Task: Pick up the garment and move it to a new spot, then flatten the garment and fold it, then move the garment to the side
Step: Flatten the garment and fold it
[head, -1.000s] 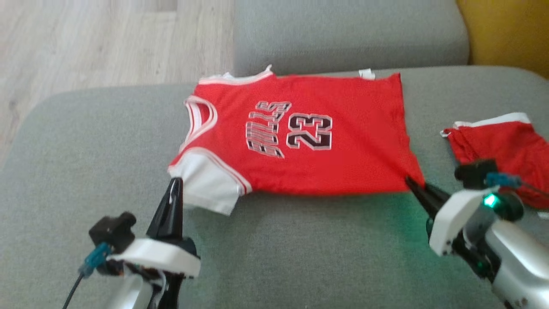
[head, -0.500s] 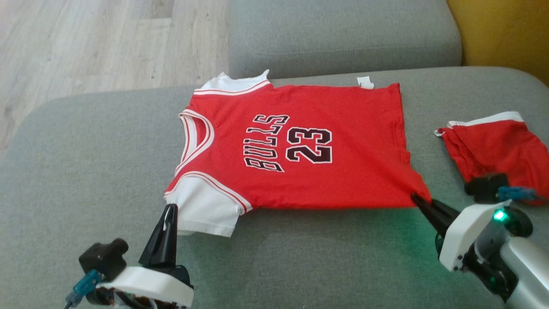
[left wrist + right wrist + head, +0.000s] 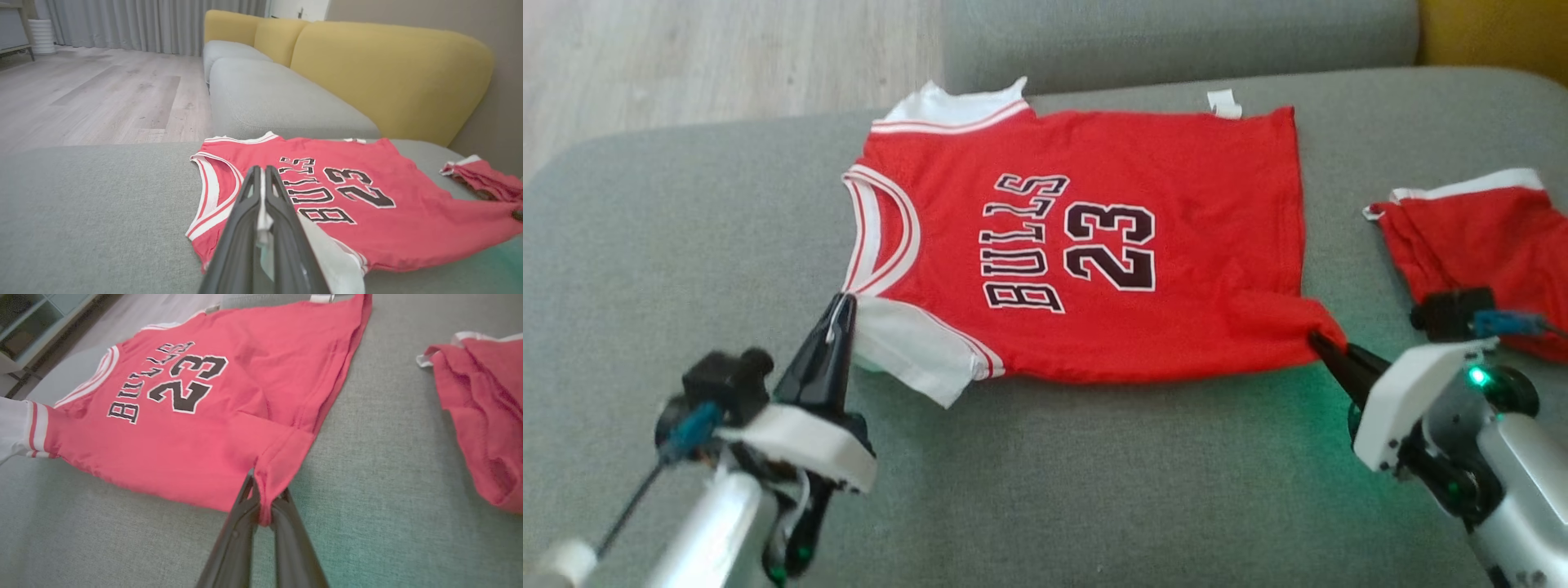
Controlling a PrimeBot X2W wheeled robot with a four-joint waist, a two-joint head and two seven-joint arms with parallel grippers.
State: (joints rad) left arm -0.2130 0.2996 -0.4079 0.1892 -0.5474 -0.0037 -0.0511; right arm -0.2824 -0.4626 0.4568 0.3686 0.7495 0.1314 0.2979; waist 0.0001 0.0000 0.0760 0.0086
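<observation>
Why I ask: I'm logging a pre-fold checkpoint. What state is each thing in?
Red Bulls 23 jersey with white trim: spread print-up, unfolded, held at two near corners.
Left gripper: shut on the jersey's white shoulder edge.
Right gripper: shut on the jersey's near hem corner.
Second red fabric garment with white band: bunched, not held.
Grey fabric sofa cushion: bears both garments.
</observation>
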